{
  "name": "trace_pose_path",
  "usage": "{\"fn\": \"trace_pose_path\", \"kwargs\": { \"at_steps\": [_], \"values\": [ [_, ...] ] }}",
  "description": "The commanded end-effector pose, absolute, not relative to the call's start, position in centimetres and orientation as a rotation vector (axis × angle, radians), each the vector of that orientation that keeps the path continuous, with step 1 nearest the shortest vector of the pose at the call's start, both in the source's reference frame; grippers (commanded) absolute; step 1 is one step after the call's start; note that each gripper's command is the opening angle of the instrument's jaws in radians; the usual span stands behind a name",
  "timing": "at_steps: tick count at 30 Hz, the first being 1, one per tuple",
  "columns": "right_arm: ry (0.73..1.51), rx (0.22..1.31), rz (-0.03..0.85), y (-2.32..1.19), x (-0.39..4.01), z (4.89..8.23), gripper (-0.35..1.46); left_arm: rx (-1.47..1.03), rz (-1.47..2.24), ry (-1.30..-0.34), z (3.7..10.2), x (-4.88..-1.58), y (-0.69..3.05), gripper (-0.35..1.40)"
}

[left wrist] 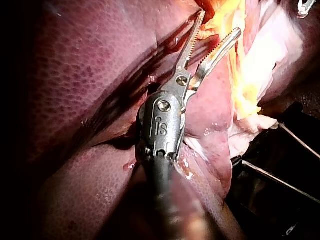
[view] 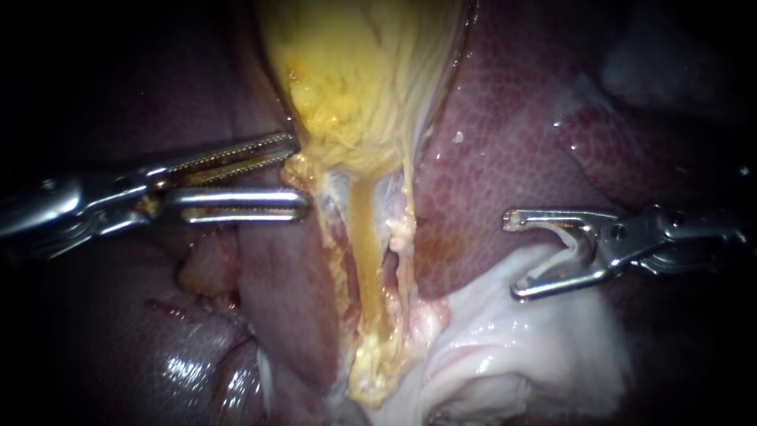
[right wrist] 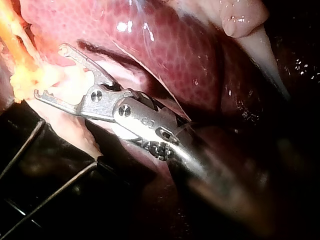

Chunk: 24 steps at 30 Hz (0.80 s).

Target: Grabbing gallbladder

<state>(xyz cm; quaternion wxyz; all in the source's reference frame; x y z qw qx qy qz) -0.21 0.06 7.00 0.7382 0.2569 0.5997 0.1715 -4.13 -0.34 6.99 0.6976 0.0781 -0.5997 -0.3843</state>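
The yellow gallbladder (view: 355,79) hangs at the top centre of the endoscope view and narrows into a yellow tube (view: 367,237) running downward. My left instrument (view: 298,173) comes in from the left with its toothed jaws open. Their tips are at the gallbladder's lower left edge, with a small lip of yellow tissue between them but not clamped. In the left wrist view its jaws (left wrist: 220,22) also stand apart just short of the yellow tissue (left wrist: 237,65). My right instrument (view: 512,256) is well to the right of the tube, jaws open with a pale white clip between them, and open too in its wrist view (right wrist: 50,71).
Dark red liver (view: 505,134) surrounds the gallbladder on both sides. Pale white tissue (view: 512,347) lies below the right instrument. In the right wrist view, yellow fat (right wrist: 25,80) sits ahead of the jaws and a wire rack (right wrist: 30,145) lies beside the tissue.
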Motion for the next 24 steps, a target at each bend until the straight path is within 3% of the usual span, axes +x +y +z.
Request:
{"fn": "trace_pose_path", "kwargs": {
  "at_steps": [1, 3, 5, 6, 11, 24],
  "values": [
    [1.317, 0.564, 0.377, 0.06, -0.21, 7.00, 0.60, 0.174, -0.857, -1.337, 7.00, -4.13, -0.34, 0.29],
    [1.317, 0.564, 0.377, 0.06, -0.21, 7.00, 0.60, 0.173, -0.856, -1.337, 7.00, -4.14, -0.35, 0.14],
    [1.317, 0.564, 0.377, 0.06, -0.21, 7.00, 0.60, 0.173, -0.856, -1.337, 7.01, -4.13, -0.36, -0.28],
    [1.317, 0.564, 0.377, 0.06, -0.21, 7.00, 0.60, 0.172, -0.849, -1.329, 7.01, -4.13, -0.36, -0.35],
    [1.317, 0.564, 0.377, 0.06, -0.21, 7.00, 0.60, 0.207, -0.844, -1.262, 6.97, -4.08, -0.36, -0.35],
    [1.316, 0.564, 0.376, 0.06, -0.21, 7.00, 0.60, 0.221, -0.850, -1.245, 6.95, -4.07, -0.38, -0.35]
  ]
}}
